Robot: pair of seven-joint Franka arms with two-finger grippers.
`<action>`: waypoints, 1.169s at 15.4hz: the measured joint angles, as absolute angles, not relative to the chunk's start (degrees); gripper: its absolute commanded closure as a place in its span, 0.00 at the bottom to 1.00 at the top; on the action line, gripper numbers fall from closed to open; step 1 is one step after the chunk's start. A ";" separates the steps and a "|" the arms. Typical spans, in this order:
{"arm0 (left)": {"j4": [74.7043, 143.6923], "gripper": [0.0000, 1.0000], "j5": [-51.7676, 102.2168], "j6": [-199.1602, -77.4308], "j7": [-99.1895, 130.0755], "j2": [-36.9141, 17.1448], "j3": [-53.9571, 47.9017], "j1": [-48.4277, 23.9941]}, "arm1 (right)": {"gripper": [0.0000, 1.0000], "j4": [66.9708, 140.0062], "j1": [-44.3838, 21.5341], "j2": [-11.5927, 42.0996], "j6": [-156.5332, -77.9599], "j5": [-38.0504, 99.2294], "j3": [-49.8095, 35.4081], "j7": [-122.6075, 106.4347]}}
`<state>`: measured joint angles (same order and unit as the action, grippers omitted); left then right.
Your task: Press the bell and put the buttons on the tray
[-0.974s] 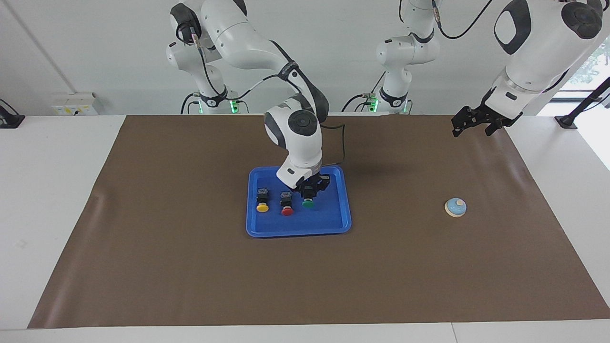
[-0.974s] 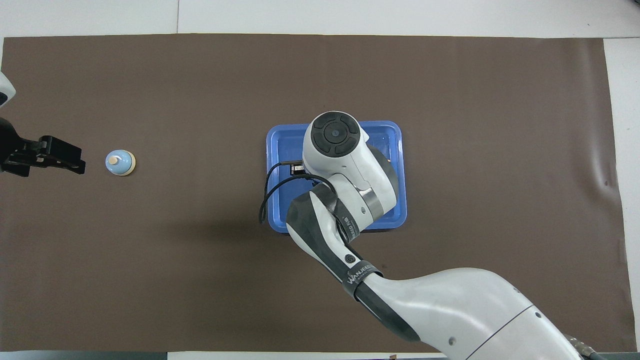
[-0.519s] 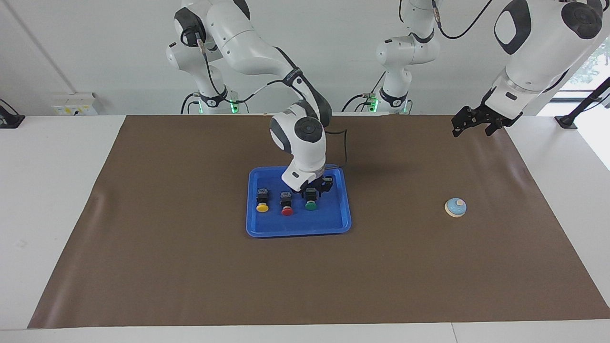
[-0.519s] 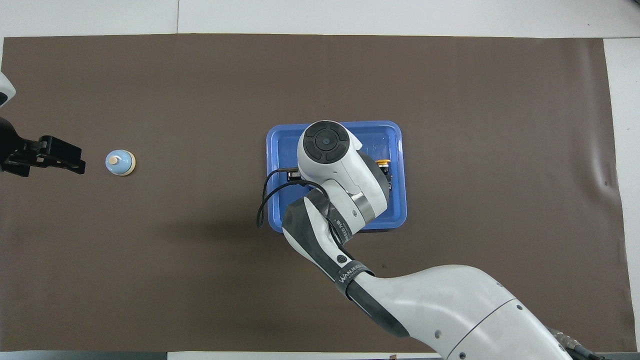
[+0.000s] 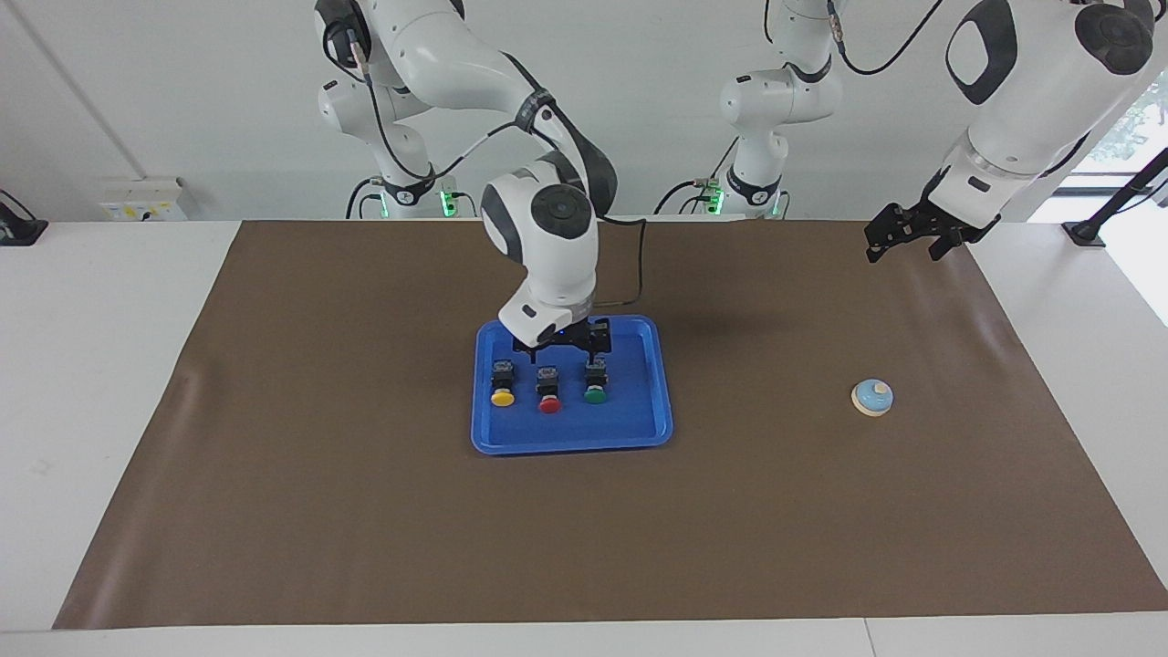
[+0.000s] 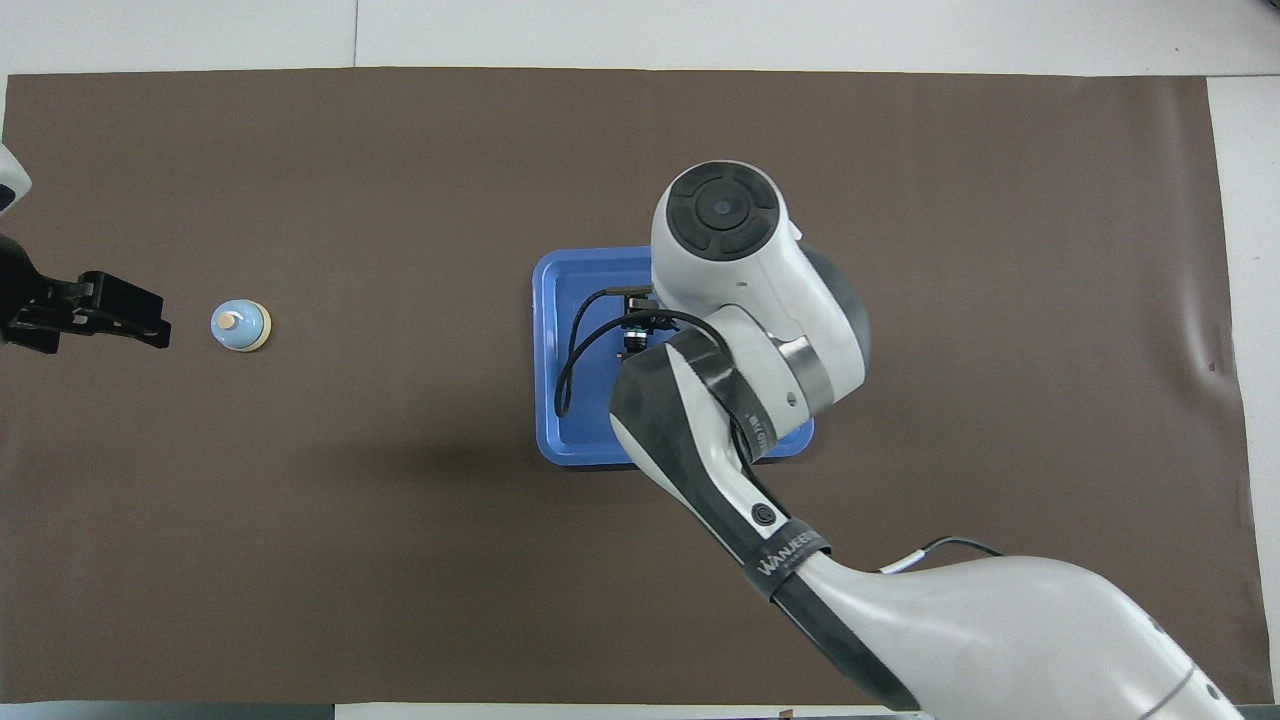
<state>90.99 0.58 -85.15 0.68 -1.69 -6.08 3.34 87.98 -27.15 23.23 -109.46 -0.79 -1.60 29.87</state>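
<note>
— All three buttons sit in a row on the blue tray [image 5: 570, 429]: yellow button [image 5: 501, 383], red button [image 5: 548, 390], green button [image 5: 595, 381], each lying with its cap toward us. The bell [image 5: 872, 397] is out on the brown mat [image 5: 365, 511], toward the left arm's end of the tabletop, well apart from the tray.

— And the right claw [image 5: 564, 342]?

— Released, holding nothing, raised over the part of the tray farther from the robots, just above the row. From the overhead camera its arm covers most of the tray, so I go by the facing camera.

— What could go wrong?

— I'd say a low sideways exit: a fingertip could clip the green or red body and knock it over or skid it against the rim. A straight lift looks safer.

— The left claw [image 5: 905, 235]?

— Waiting, open and empty, over the mat's edge toward its own end. Nothing stands between it and the bell. A cable [image 5: 630, 265] loops off the right arm's wrist, clear of the buttons. Whether the bell has been pressed, I can't tell
</note>
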 measured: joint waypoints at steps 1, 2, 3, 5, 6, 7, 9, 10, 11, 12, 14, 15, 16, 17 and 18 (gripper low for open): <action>90.99 0.00 0.58 -85.15 0.68 -1.69 -6.08 3.34 | 0.00 87.94 -25.15 20.95 -107.90 -0.90 -1.51 26.34; 90.99 0.00 0.58 -85.15 0.68 -1.69 -6.08 3.34 | 0.00 87.94 -22.84 18.58 -106.41 -0.92 -1.47 22.31; 90.99 0.00 0.58 -85.15 0.68 -1.69 -6.08 3.34 | 0.00 87.96 -20.43 16.15 -104.70 -0.92 -1.42 18.11; 90.99 0.00 0.58 -85.18 0.68 -1.69 -6.08 3.34 | 0.00 88.00 -16.25 11.74 -100.83 -0.92 -1.34 11.98; 90.99 0.00 0.58 -85.28 0.68 -1.69 -6.08 3.34 | 0.00 88.07 -14.48 9.64 -98.56 -0.92 -1.32 9.93; 90.99 0.00 0.58 -85.37 0.68 -1.69 -6.09 3.34 | 0.00 88.19 -12.70 7.48 -96.41 -0.94 -1.28 8.00; 91.09 0.21 0.58 -85.39 0.69 -1.69 -6.07 3.34 | 0.00 88.49 -9.08 4.17 -92.65 -0.96 -1.27 3.72; 91.24 0.58 0.58 -85.41 0.69 -1.68 -6.02 3.34 | 0.00 88.72 -7.37 2.94 -90.94 -0.95 -1.23 1.63; 91.38 0.90 0.58 -85.60 0.69 -1.67 -5.91 3.39 | 0.00 89.03 -5.98 2.14 -89.98 -0.95 -1.20 0.39; 91.51 1.00 0.58 -85.84 0.71 -1.66 -5.78 3.64 | 0.00 89.42 -4.87 1.76 -89.83 -0.95 -1.20 -0.04; 92.22 1.00 0.61 -86.54 0.71 -1.58 -5.60 4.86 | 0.00 90.04 -2.54 1.77 -89.85 -0.95 -1.27 -0.10; 93.07 1.00 0.64 -87.52 0.71 -1.44 -5.50 5.33 | 0.00 90.26 -1.55 1.86 -89.86 -0.95 -1.25 -0.17; 94.42 1.00 0.66 -89.14 0.70 -1.15 -5.44 5.72 | 0.00 90.41 -0.94 1.94 -89.86 -0.95 -1.25 -0.26; 96.32 1.00 0.67 -91.53 0.70 -0.70 -5.38 6.07 | 0.00 90.56 -0.67 1.95 -89.85 -0.95 -1.25 -0.36; 98.40 1.00 0.67 -94.09 0.64 -0.27 -5.37 6.56 | 0.00 90.64 -0.54 1.95 -89.79 -0.95 -1.27 -0.37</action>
